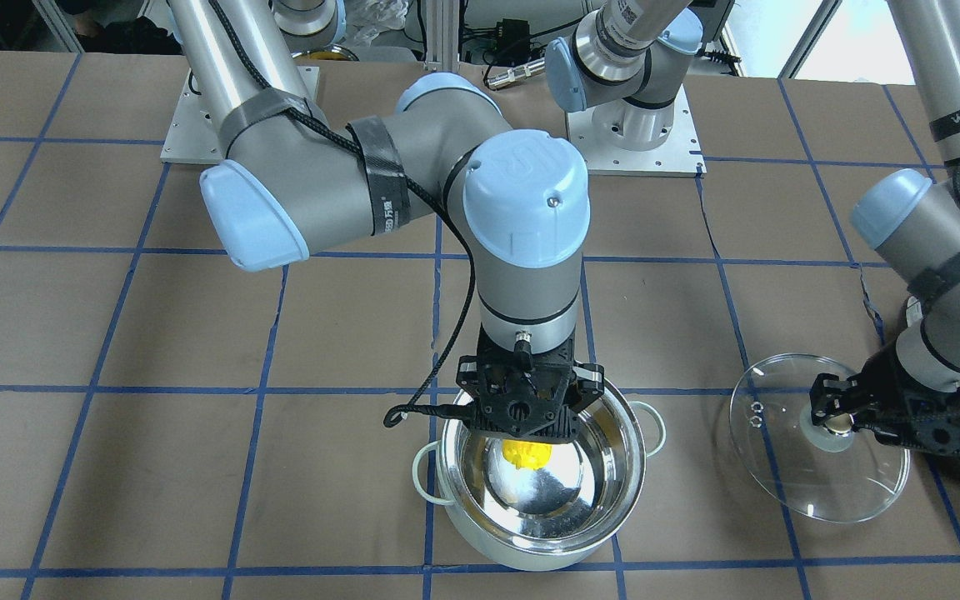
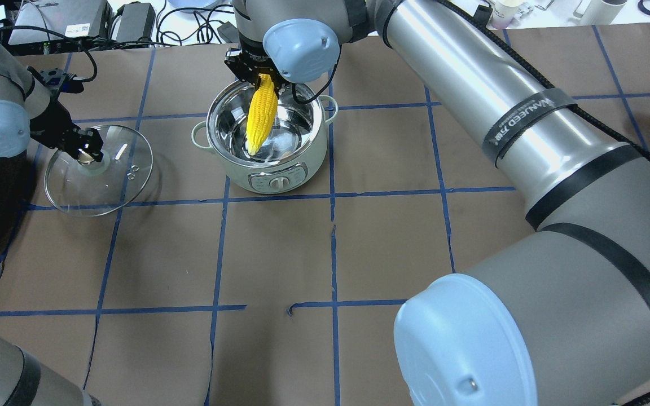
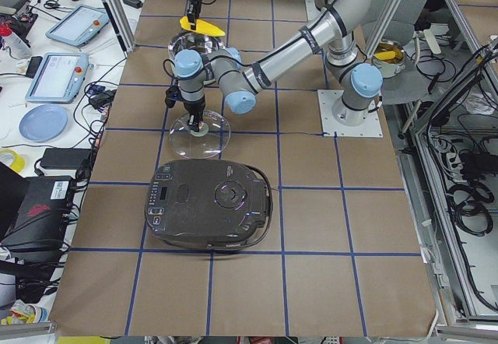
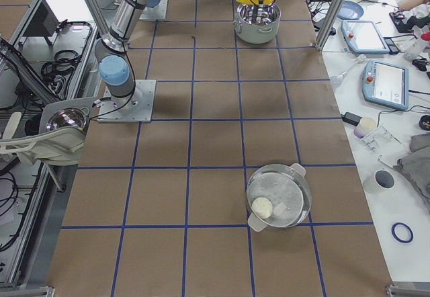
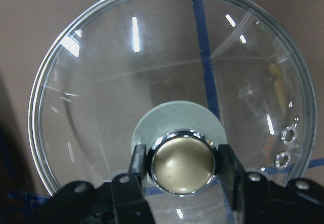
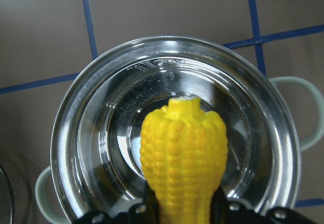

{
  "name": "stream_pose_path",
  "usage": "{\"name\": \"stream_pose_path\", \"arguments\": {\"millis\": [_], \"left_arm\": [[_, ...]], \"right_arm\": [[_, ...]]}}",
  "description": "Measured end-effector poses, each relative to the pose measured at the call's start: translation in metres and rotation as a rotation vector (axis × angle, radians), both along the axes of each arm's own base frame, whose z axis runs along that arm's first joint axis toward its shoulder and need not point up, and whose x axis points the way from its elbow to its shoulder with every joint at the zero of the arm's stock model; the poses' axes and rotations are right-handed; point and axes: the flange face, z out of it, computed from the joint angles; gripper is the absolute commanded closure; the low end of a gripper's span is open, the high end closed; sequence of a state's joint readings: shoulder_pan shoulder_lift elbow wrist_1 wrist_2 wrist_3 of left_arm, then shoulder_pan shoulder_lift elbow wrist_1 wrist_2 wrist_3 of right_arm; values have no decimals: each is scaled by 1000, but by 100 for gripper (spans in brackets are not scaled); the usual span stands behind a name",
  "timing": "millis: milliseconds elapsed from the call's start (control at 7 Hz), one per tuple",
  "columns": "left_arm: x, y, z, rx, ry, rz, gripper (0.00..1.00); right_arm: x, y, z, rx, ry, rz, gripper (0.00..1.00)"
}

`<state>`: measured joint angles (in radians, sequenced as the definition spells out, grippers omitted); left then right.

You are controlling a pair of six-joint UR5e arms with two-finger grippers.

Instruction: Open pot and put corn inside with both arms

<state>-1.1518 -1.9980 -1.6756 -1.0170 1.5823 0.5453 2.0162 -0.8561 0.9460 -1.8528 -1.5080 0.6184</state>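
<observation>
The pot [image 2: 302, 163] stands open on the table, mint-white outside and shiny steel inside [image 1: 580, 492]. My right gripper [image 2: 263, 79] is shut on the thick end of the yellow corn [image 2: 261, 115]. It holds the corn roughly level over the pot's mouth, with the tip above the rim. The right wrist view shows the corn [image 6: 185, 153] centred above the steel bowl [image 6: 101, 148]. My left gripper [image 2: 85, 155] is shut on the gold knob [image 5: 183, 168] of the glass lid [image 2: 116, 180]. It holds the lid about level, left of the pot and apart from it.
A big dark grey appliance [image 3: 210, 208] sits on the table at my left, just beyond the lid. A second steel pot [image 4: 279, 196] stands far to my right. Blue tape lines grid the brown table [image 2: 392, 254].
</observation>
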Motion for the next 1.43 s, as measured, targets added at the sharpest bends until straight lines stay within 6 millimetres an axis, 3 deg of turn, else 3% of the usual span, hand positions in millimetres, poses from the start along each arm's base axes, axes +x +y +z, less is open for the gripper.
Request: {"name": "stream_pose_path", "arguments": {"millis": [143, 429, 714, 857, 1000, 1143, 1429], "left_arm": [[-12, 8, -12, 27, 14, 32, 100], [-23, 18, -23, 45, 36, 66, 0], [-24, 20, -11, 26, 33, 59, 0], [-27, 22, 9, 6, 25, 54, 0], [-30, 25, 47, -29, 15, 51, 0], [-34, 28, 96, -49, 15, 48, 0], [-49, 45, 190, -43, 65, 42, 0]], "right_arm": [[10, -4, -19, -6, -6, 1, 62], [21, -6, -45, 2, -4, 8, 4], [22, -4, -52, 5, -2, 8, 0], [21, -1, -53, 9, 1, 14, 0], [18, 3, -38, -13, 1, 45, 0], [8, 7, -10, -47, 4, 89, 0], [-41, 2, 39, -65, 25, 128, 0]]}}
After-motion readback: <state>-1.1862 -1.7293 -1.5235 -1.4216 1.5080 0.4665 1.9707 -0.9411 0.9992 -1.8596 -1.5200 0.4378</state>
